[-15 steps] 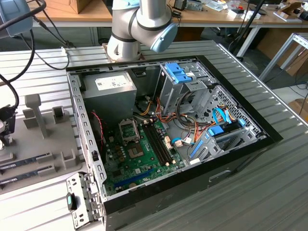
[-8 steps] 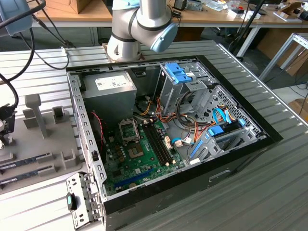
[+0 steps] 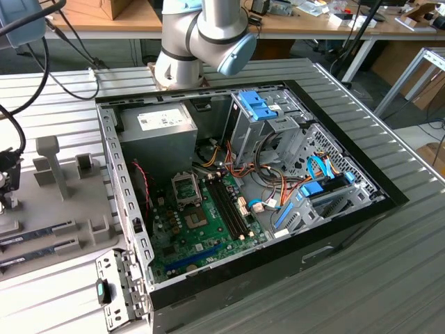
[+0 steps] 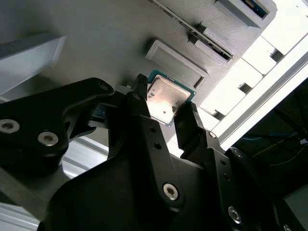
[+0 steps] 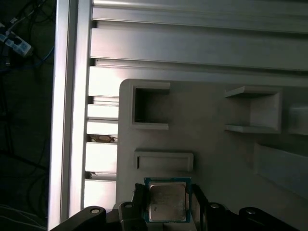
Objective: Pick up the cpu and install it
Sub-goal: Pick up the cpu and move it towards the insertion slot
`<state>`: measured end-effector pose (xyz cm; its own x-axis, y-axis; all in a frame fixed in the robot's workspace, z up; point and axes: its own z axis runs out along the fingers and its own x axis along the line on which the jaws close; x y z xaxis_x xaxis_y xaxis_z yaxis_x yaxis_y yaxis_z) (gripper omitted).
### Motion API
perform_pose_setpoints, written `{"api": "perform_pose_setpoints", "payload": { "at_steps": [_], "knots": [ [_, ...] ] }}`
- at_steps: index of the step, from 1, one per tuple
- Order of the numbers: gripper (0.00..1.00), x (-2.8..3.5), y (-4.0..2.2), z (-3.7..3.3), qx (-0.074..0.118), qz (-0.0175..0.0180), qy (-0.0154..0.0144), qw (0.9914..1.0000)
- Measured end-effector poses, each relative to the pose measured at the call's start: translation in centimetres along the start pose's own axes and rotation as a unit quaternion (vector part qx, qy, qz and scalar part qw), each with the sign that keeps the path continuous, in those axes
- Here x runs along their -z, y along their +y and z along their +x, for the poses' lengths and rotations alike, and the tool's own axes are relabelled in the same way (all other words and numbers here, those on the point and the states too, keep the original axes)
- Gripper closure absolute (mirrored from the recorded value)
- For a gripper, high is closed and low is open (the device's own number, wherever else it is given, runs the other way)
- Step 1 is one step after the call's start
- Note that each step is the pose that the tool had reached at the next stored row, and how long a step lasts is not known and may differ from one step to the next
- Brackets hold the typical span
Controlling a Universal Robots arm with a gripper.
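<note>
Grey tray [image 5: 216, 159] just below gripper [image 4: 163, 105], which is clamped on cpu [image 4: 167, 96] by two opposite edges at its very tip: thin hold, so any slip or tilt could drop it.

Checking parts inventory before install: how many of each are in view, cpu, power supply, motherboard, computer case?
cpu: 1
power supply: 1
motherboard: 1
computer case: 1
Total: 4
</note>
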<state>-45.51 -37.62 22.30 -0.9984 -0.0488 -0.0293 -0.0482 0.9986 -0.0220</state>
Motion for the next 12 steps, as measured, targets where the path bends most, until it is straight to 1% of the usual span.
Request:
{"api": "perform_pose_setpoints", "payload": {
  "at_steps": [12],
  "knots": [
    [0.53,0.74,-0.02,-0.02,0.0,0.0,0.0,1.0]
  ]
}}
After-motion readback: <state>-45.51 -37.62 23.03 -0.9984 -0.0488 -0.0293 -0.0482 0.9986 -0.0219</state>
